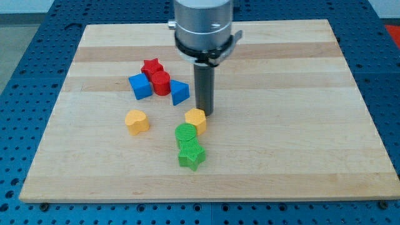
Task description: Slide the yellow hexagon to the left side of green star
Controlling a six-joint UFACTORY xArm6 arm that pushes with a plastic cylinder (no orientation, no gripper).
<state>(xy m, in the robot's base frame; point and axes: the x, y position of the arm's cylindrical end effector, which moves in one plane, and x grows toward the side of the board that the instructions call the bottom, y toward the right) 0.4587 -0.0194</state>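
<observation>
The yellow hexagon lies near the board's middle, touching the green cylinder at its lower left. The green star sits just below the green cylinder, touching it. My tip is down on the board just to the upper right of the yellow hexagon, touching or almost touching it. The rod rises from there to the arm's grey flange at the view's top.
A yellow heart-shaped block lies left of the hexagon. A cluster at upper left holds a blue cube, a red star, a red cylinder and a blue triangular block. The wooden board ends on a blue perforated table.
</observation>
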